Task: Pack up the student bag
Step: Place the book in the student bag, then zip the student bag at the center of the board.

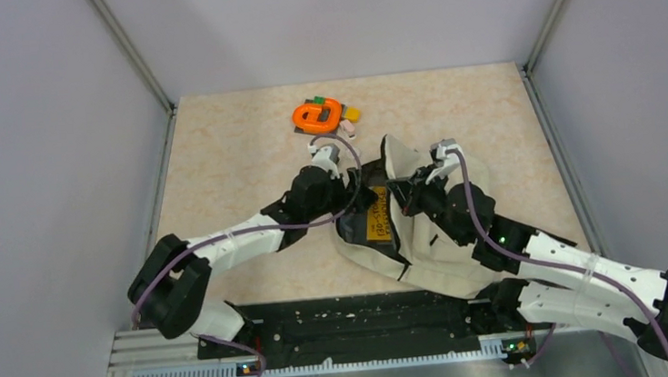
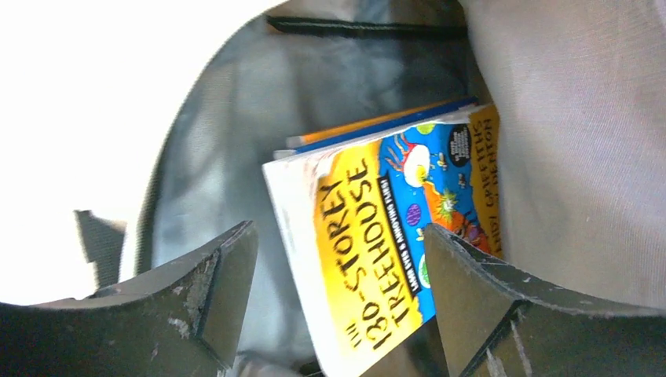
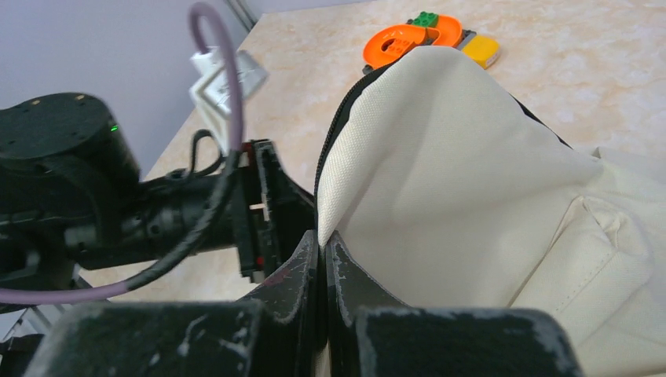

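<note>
Student bag (image 1: 428, 262): cream fabric, lying centre-right on the worktop (image 1: 219, 162), with a "130-Storey Treehouse" book (image 2: 369, 259) inside against the grey lining. Left end effector (image 2: 338, 232): inside the bag's mouth, jaws spread wide on either side of the book, gripping nothing. Right end effector (image 3: 322, 236): jaws closed, pinching the bag's zip edge and holding the flap raised.

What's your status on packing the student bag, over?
Left end effector open inside the backpack, over the Treehouse book. Right end effector shut on backpack flap. No obstruction seen.
</note>
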`<state>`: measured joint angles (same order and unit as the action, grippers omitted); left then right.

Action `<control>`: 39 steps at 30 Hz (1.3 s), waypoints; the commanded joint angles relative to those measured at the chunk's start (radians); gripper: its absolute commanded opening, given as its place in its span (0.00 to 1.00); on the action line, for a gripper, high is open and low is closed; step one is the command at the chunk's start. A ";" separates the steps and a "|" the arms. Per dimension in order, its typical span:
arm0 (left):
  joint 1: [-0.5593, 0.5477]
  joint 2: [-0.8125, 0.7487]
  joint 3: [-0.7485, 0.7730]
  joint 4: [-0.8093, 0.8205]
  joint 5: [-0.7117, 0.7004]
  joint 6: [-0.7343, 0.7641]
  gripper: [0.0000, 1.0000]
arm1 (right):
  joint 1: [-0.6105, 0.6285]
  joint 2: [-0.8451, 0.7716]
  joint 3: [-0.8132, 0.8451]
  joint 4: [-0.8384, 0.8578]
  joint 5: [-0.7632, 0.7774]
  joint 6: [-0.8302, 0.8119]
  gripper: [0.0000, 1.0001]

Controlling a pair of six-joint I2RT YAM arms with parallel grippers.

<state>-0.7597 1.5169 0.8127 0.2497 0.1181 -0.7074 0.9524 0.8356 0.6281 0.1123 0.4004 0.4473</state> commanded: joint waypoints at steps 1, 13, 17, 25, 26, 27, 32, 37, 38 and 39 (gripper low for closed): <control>0.008 -0.178 -0.107 -0.019 -0.183 0.142 0.82 | -0.003 -0.043 0.004 0.098 0.020 -0.003 0.00; -0.124 -0.601 -0.378 -0.029 -0.132 0.389 0.77 | -0.004 0.056 -0.023 0.127 0.066 0.036 0.00; -0.259 -0.528 -0.419 0.058 -0.149 0.286 0.74 | -0.004 0.128 -0.011 0.146 0.068 0.048 0.00; -0.504 -0.411 -0.394 0.191 -0.333 0.156 0.70 | -0.004 0.263 0.027 0.167 0.136 0.024 0.00; -0.521 -0.399 -0.387 0.192 -0.351 0.136 0.70 | -0.004 0.280 0.033 0.170 0.143 0.023 0.00; -0.534 -0.376 -0.379 0.191 -0.362 0.112 0.69 | -0.004 0.297 0.039 0.175 0.148 0.021 0.00; -0.602 -0.278 -0.311 0.168 -0.396 0.063 0.69 | -0.004 0.355 0.071 0.182 0.180 0.015 0.00; -0.625 -0.186 -0.208 0.129 -0.403 0.050 0.69 | -0.004 0.367 0.078 0.189 0.199 0.010 0.00; -0.625 -0.163 -0.184 0.114 -0.405 0.041 0.68 | -0.004 0.365 0.077 0.192 0.200 0.007 0.00; -0.625 -0.140 -0.159 0.091 -0.408 0.032 0.68 | -0.004 0.363 0.075 0.196 0.199 0.005 0.00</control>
<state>-1.3739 1.3167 0.5476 0.3428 -0.2653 -0.6312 0.9524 1.2030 0.6559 0.2470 0.5419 0.4717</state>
